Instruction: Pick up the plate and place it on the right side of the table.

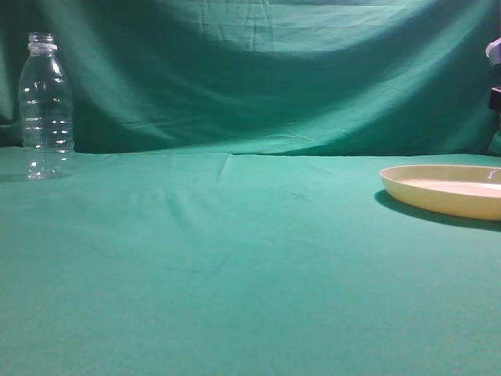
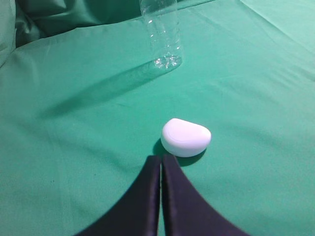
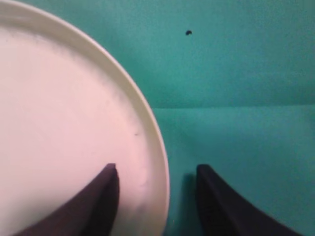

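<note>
Two fingers of the right gripper (image 3: 156, 189) stand spread open astride the rim of the plate (image 1: 448, 190), which lies at the right edge of the worktop (image 1: 235, 266). Lifting without clearing could tip it. Left gripper (image 2: 161, 164) is clenched, empty

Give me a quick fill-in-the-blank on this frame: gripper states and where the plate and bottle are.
1. The right gripper is ____, its fingers straddling the rim of the plate.
2. The left gripper is ____, just short of a small white object.
3. In the exterior view the clear bottle stands on the far ____ of the table.

Missing words: open; shut; left
</note>
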Motion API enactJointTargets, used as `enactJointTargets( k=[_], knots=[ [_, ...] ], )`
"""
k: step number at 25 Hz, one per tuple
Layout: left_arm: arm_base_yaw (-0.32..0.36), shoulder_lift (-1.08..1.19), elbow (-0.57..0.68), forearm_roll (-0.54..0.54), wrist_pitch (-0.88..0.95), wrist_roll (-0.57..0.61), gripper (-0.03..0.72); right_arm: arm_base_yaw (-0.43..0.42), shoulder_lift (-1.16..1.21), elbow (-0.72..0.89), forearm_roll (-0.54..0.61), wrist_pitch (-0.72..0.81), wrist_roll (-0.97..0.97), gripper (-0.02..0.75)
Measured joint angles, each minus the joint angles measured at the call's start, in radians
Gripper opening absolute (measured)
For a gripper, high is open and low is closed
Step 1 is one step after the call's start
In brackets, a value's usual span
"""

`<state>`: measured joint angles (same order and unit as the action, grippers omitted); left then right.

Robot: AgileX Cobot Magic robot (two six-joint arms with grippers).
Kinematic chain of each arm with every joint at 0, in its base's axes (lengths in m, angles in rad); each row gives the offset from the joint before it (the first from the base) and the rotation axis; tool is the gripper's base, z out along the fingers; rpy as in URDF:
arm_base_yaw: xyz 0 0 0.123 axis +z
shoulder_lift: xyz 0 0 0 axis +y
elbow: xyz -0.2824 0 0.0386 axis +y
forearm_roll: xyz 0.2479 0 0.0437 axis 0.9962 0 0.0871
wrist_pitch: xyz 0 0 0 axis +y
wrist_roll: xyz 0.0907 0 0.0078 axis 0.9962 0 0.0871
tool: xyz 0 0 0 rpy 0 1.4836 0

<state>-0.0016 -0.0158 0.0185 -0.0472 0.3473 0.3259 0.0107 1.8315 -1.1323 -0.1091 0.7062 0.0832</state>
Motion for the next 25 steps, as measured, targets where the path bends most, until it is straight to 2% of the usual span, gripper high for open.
enactJointTargets(
  k=[2,6,8,9,10,11,13,21,25],
  knots=[
    [0.0,0.0,0.0,0.0,0.0,0.0,0.0,0.0,-0.015,-0.036,0.01,0.06,0.012,0.416],
    [0.0,0.0,0.0,0.0,0.0,0.0,0.0,0.0,-0.104,-0.117,0.062,0.172,0.02,0.412],
    [0.0,0.0,0.0,0.0,0.0,0.0,0.0,0.0,-0.176,-0.133,0.101,0.201,-0.004,0.242],
    [0.0,0.0,0.0,0.0,0.0,0.0,0.0,0.0,-0.176,-0.133,0.101,0.201,-0.004,0.242],
    [0.0,0.0,0.0,0.0,0.0,0.0,0.0,0.0,-0.22,-0.137,0.124,0.213,-0.024,0.172],
    [0.0,0.0,0.0,0.0,0.0,0.0,0.0,0.0,-0.314,-0.14,0.166,0.24,-0.055,0.06],
    [0.0,0.0,0.0,0.0,0.0,0.0,0.0,0.0,-0.402,-0.14,0.193,0.268,-0.067,0.0],
    [0.0,0.0,0.0,0.0,0.0,0.0,0.0,0.0,-0.774,-0.131,0.276,0.351,-0.146,0.0],
    [0.0,0.0,0.0,0.0,0.0,0.0,0.0,0.0,-0.963,-0.037,0.318,0.334,-0.153,0.0]
  ],
)
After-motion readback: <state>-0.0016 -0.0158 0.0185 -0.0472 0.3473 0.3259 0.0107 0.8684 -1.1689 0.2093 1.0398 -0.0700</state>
